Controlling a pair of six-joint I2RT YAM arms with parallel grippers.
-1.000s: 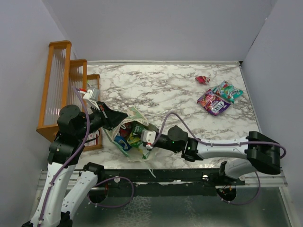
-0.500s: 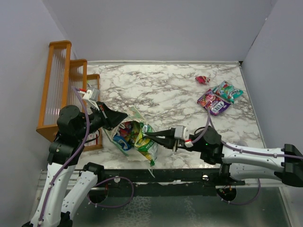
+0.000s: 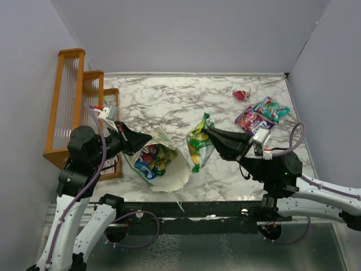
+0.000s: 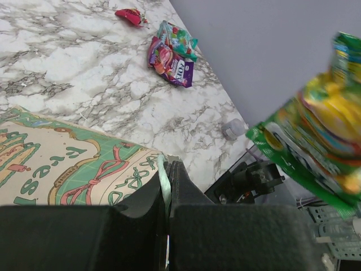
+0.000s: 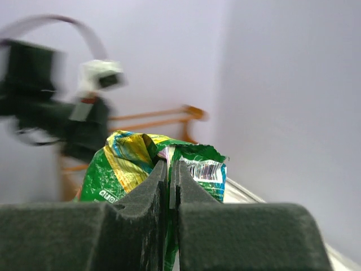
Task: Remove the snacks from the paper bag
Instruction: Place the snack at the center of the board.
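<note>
— Nearest us, what has the left gripper (image 4: pixel 168 169) got?

— It's closed right up on the green rim of the bag (image 3: pixel 164 169). The bag lies on its side at the near left of the table (image 3: pixel 169 104), with its white inside showing and its mouth gaping toward the right.

— Anything in it?

— Yes, a jumble of snacks (image 3: pixel 151 160) in the mouth. I can make out teal, red and green, but I can't count them.

— And the right gripper (image 3: pixel 210 133)?

— Its fingers are pinched together on the top edge of a green packet (image 3: pixel 197 145) with yellow on it. The packet hangs from the grip in the air, just right of the bag and outside it.

— Further back?

— Three more lie on the marble at the far right. There's a purple packet (image 3: pixel 254 122) with a teal packet (image 3: pixel 272 108) touching it, and a red packet (image 3: pixel 241 95) lying apart, near the back edge.

— And over on the left?

— The orange rack (image 3: pixel 70 107) stands along the left wall, beyond the left arm.
</note>
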